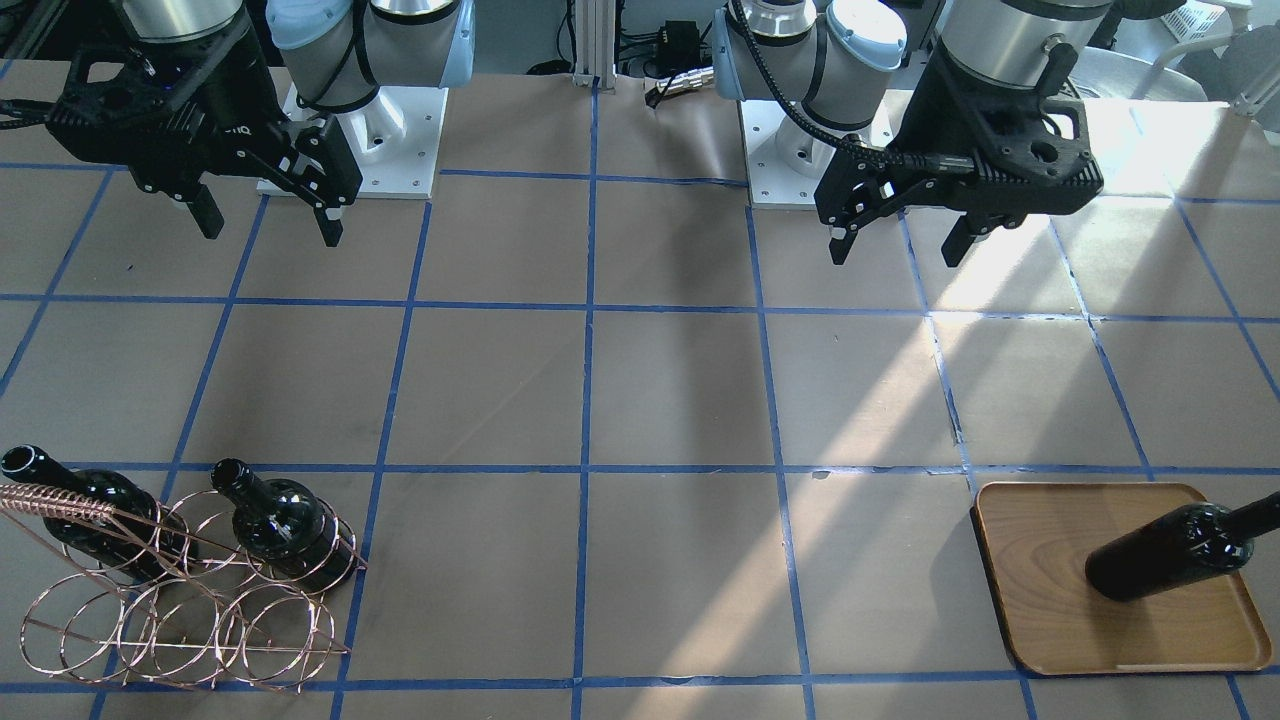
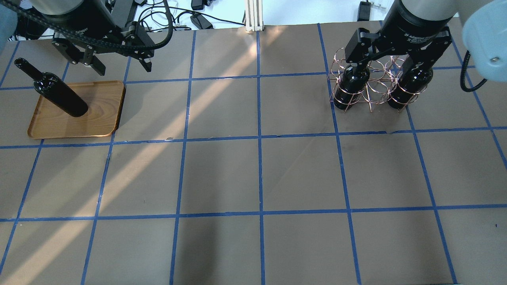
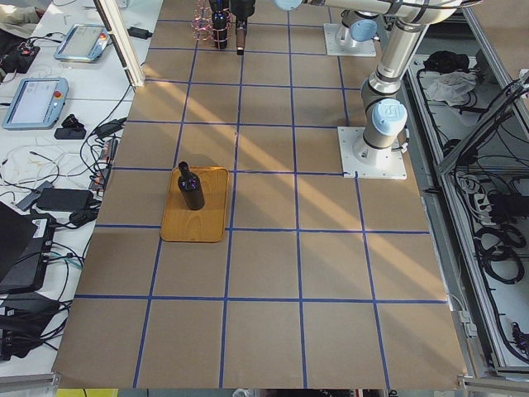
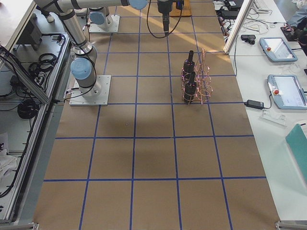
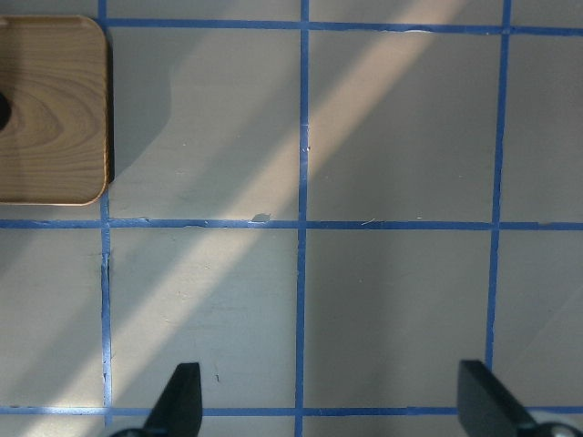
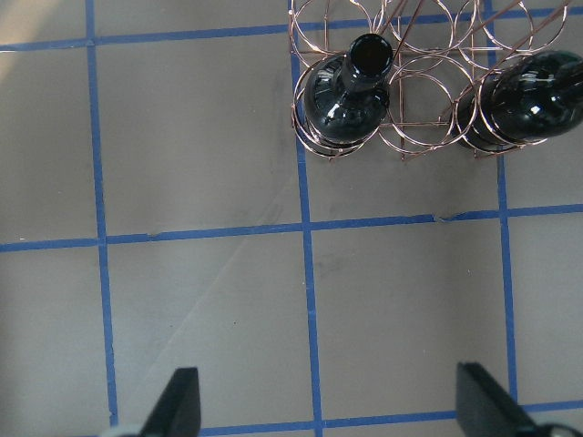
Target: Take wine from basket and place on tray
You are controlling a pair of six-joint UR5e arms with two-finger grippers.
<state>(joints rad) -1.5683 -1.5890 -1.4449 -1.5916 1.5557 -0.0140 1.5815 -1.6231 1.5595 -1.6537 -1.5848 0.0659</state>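
One black wine bottle (image 2: pixel 59 93) stands upright on the wooden tray (image 2: pixel 99 114), at the far left of the overhead view. It also shows in the front view (image 1: pixel 1170 550). Two more bottles (image 1: pixel 285 525) (image 1: pixel 90 505) stand neck-up in the copper wire basket (image 1: pixel 180 620), which also shows in the right wrist view (image 6: pixel 419 91). My left gripper (image 2: pixel 122 67) is open and empty, hovering beside the tray's inner edge. My right gripper (image 1: pixel 270 230) is open and empty, held high on the robot's side of the basket.
The brown paper table cover (image 2: pixel 257 178) carries a grid of blue tape lines. Both arm bases (image 1: pixel 350 150) stand at the robot's edge. Cables and an aluminium post (image 2: pixel 253 16) lie past the table's far edge.
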